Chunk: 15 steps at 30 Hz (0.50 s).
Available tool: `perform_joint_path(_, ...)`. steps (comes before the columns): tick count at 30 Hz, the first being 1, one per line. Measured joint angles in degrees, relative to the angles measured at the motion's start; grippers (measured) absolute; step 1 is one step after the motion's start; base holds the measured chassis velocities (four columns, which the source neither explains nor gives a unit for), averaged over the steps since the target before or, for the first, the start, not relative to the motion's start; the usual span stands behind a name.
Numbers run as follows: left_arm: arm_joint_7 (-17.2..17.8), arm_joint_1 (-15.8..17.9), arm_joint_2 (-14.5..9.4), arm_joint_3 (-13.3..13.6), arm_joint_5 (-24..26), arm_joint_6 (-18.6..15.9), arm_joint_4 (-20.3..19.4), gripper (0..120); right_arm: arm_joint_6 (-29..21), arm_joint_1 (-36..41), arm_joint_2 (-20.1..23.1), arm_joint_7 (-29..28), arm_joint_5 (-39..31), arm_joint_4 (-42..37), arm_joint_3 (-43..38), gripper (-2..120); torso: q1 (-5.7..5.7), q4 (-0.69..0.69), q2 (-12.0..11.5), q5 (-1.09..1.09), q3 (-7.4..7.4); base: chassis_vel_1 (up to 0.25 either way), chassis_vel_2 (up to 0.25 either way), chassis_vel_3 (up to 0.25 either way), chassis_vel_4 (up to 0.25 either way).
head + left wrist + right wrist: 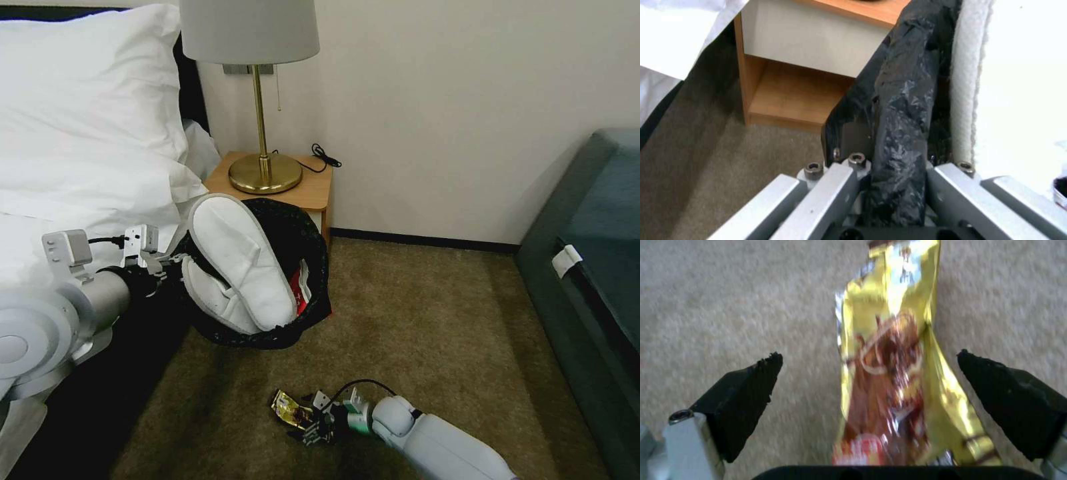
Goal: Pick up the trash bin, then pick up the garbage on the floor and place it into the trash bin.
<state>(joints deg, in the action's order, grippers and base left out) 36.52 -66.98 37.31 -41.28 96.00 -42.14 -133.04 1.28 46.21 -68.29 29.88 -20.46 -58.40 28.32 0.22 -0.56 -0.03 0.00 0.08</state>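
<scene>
Beige-brown carpet, the floor, runs from the robot's base to the wall beneath a wooden nightstand. Nearest the robot, the right gripper is low over the carpet with its two black fingers spread wide apart. Between them lies a gold wrapper with a brown and red print, flat on the carpet; neither finger touches it in the right wrist view. In the head view the same wrapper sits just ahead of that gripper.

Farther on, to the robot's left, the left gripper is pinched on the rim of the trash bin, its metal fingers pressed on the crinkly black bag that lines it. The bin is held off the floor and tipped so its mouth faces the camera. A white slipper stands in the mouth, with another white one under it and a bit of red litter beside them.

Beyond the bin, a brass lamp stands on the nightstand, with a white pillow on the bed at left.
</scene>
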Motion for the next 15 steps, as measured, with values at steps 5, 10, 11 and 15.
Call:
perform_joint_path(5, -0.19, 0.11, 0.14, 0.12, -0.08, 0.0, -0.05, 1, -0.49, 0.11, 0.58, 0.11, -0.79, 0.19, -0.19, 100, 0.0, 0.0, 0.0, -0.01, 0.0, 0.0, 0.0, 0.0, 0.0)
perform_joint_path(10, -0.72, 0.14, 0.23, 0.21, -0.33, 0.0, -0.05, 1, -3.25, 0.21, 0.94, 0.33, -3.14, -0.45, 0.09, 100, 0.0, 0.0, 0.01, 0.0, 0.0, 0.0, 0.0, 0.0, 0.0)
perform_joint_path(11, -0.84, 0.09, 0.25, 0.21, -0.44, 0.01, -0.05, 1, -4.76, 0.31, 1.35, -0.09, -5.04, -1.12, 0.48, 100, 0.0, 0.0, 0.0, -0.01, 0.0, 0.0, 0.0, 0.0, 0.0)
perform_joint_path(15, -0.97, -0.03, 0.28, 0.19, -0.57, 0.0, -0.06, 1, -5.72, 0.37, 1.54, -0.73, -6.06, -1.56, 0.88, 100, 0.0, 0.0, 0.0, -0.01, 0.0, 0.0, 0.0, 0.0, 0.0)
